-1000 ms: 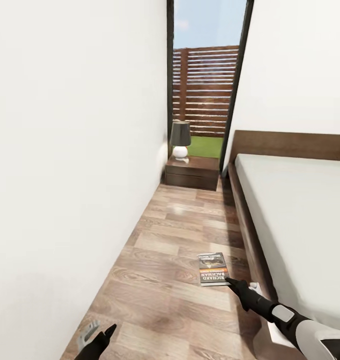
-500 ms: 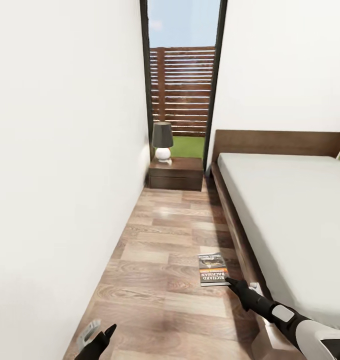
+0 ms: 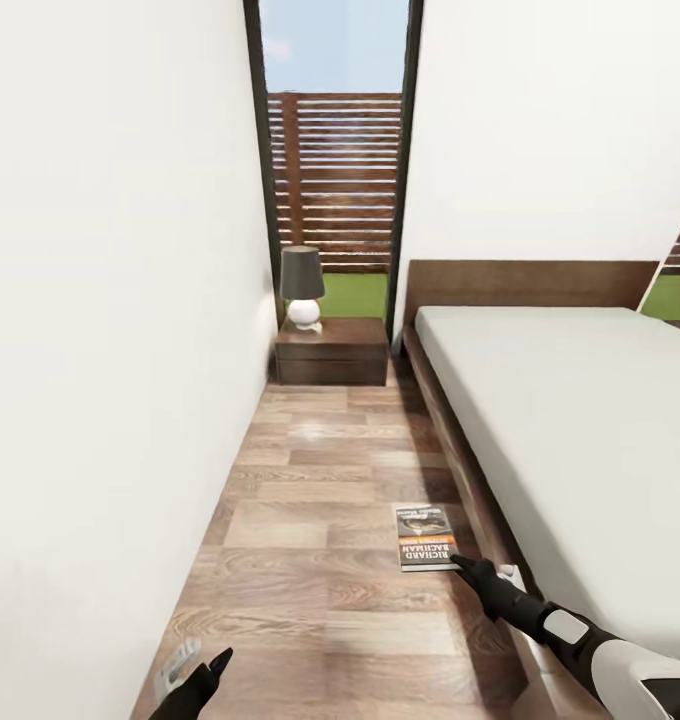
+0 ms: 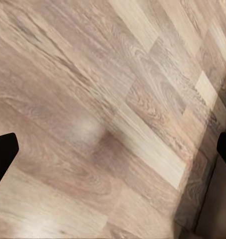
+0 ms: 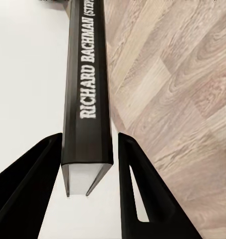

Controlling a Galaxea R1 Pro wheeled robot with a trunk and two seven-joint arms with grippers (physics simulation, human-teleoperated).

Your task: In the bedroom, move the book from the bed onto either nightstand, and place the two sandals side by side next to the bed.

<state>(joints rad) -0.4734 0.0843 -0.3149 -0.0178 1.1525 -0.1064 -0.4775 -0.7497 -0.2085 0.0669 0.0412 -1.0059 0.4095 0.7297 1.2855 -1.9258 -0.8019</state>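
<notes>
One book (image 3: 426, 538) is pinched by its end in the right gripper (image 5: 88, 164), held out over the floor (image 3: 310, 500) beside the bed (image 3: 580, 430). Its long side points straight ahead toward the nightstand (image 3: 332, 352), well apart in the far corner. The left gripper (image 4: 113, 149) is open and empty.

The right gripper (image 5: 88, 164) reaches forward with its fingers (image 5: 142, 199) clamped on the book (image 5: 88, 99); the left gripper (image 3: 193, 678) hangs low, fingers spread.

A bedroom in a home. Shown by the wide low bed (image 3: 570, 440) with brown headboard (image 3: 525, 285), a nightstand (image 3: 332, 352) bearing a small lamp (image 3: 302, 286), white walls, wood-plank floor (image 3: 320, 520), and a tall window (image 3: 332, 170) onto a slatted fence.
</notes>
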